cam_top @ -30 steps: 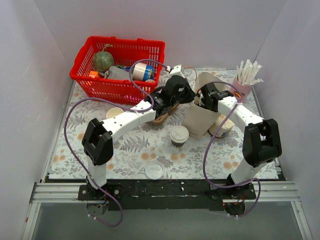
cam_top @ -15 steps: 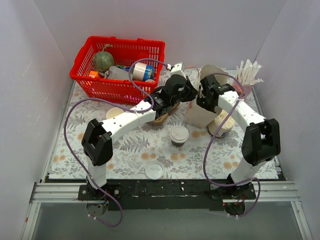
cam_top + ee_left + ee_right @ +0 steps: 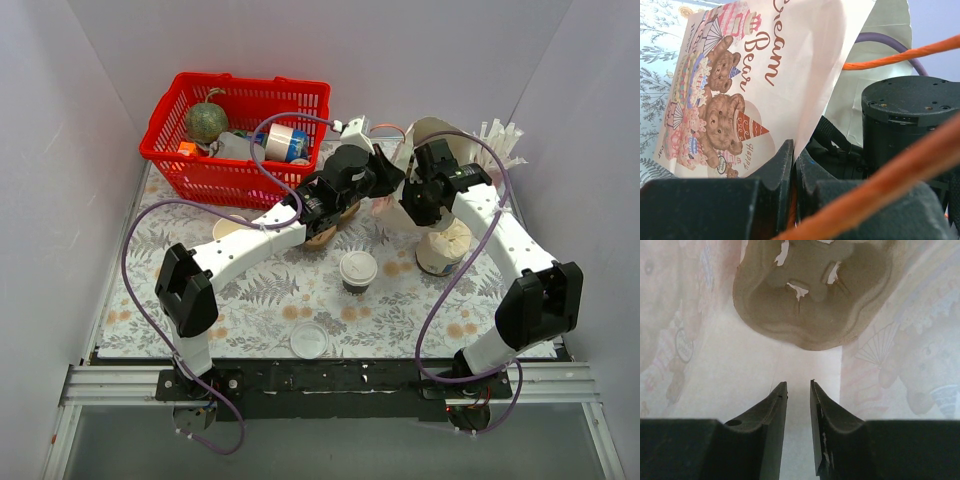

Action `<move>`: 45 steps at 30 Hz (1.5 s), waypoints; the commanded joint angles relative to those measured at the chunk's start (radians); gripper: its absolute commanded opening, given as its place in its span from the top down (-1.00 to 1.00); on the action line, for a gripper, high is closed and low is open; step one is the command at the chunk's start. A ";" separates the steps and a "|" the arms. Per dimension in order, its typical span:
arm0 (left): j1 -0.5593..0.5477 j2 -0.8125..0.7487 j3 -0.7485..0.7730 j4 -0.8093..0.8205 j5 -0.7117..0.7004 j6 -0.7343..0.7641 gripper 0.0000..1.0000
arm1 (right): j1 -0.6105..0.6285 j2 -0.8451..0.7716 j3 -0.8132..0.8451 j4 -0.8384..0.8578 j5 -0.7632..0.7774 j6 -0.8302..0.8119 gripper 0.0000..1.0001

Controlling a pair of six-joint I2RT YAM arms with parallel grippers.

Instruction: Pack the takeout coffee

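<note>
Lifted since a second ago, the cream printed paper bag hangs tilted near the far edge of the floral tabletop. The takeout coffee, a dark-banded paper cup with a white round plastic lid, stands mid-tabletop, apart from the bag.

Left wrist: the left gripper is clamped on the bag's bear-printed edge.

Right wrist: the right gripper has its fingers slightly apart and holds nothing. It points at a brown moulded-pulp cup carrier inside the bag.

Spotted the takeout coffee mid-worktop, tub to its right, basket back left, loose lid up front.
</note>
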State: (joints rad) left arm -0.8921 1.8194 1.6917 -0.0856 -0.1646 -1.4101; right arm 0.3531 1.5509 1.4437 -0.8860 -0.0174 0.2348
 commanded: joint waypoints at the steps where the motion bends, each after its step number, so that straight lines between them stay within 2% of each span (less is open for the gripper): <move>1: 0.015 -0.009 -0.018 -0.057 -0.019 0.002 1.00 | 0.010 -0.015 0.041 0.006 -0.029 -0.032 0.34; 6: 0.038 0.014 -0.001 -0.117 -0.020 -0.041 1.00 | 0.009 -0.002 0.003 -0.005 -0.087 -0.055 0.33; 9: 0.051 0.021 -0.006 -0.129 -0.006 -0.064 1.00 | 0.010 -0.056 -0.015 0.051 -0.113 -0.064 0.37; 14: 0.056 0.026 -0.012 -0.131 -0.004 -0.079 1.00 | 0.010 -0.124 -0.055 0.133 -0.064 -0.054 0.65; 16: 0.056 0.029 -0.004 -0.144 -0.022 -0.089 1.00 | 0.009 -0.114 -0.042 0.084 -0.030 -0.013 0.76; 18: 0.056 0.029 -0.004 -0.151 -0.027 -0.090 1.00 | 0.006 -0.079 -0.025 0.032 0.013 0.018 0.78; 19: 0.056 0.029 -0.006 -0.154 -0.033 -0.095 1.00 | 0.004 -0.068 -0.020 0.003 0.051 0.040 0.95; 20: 0.056 0.027 -0.007 -0.154 -0.036 -0.098 1.00 | 0.001 -0.060 -0.026 -0.004 0.080 0.052 0.97; 27: 0.019 -0.008 -0.026 -0.151 -0.150 -0.038 1.00 | -0.014 0.021 0.023 -0.047 0.197 0.121 0.97; 30: 0.013 0.003 -0.012 -0.151 -0.153 -0.018 1.00 | -0.014 0.012 0.015 0.005 0.061 0.046 0.97; 31: 0.012 0.007 -0.006 -0.151 -0.148 -0.003 1.00 | -0.014 0.006 0.008 0.024 -0.057 0.020 0.97; 34: 0.012 0.027 0.014 -0.148 -0.119 0.013 1.00 | -0.014 -0.012 0.007 0.039 -0.163 -0.020 0.97; 39: 0.010 0.041 0.033 -0.148 -0.107 0.020 1.00 | -0.013 -0.015 0.047 -0.059 -0.102 -0.042 0.97; 45: 0.010 0.041 0.043 -0.146 -0.092 0.031 1.00 | -0.006 0.009 -0.003 -0.087 -0.020 -0.048 0.97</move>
State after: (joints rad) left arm -0.8848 1.8717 1.6951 -0.2340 -0.2527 -1.4090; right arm 0.3466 1.5700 1.4464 -0.9226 -0.0826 0.2096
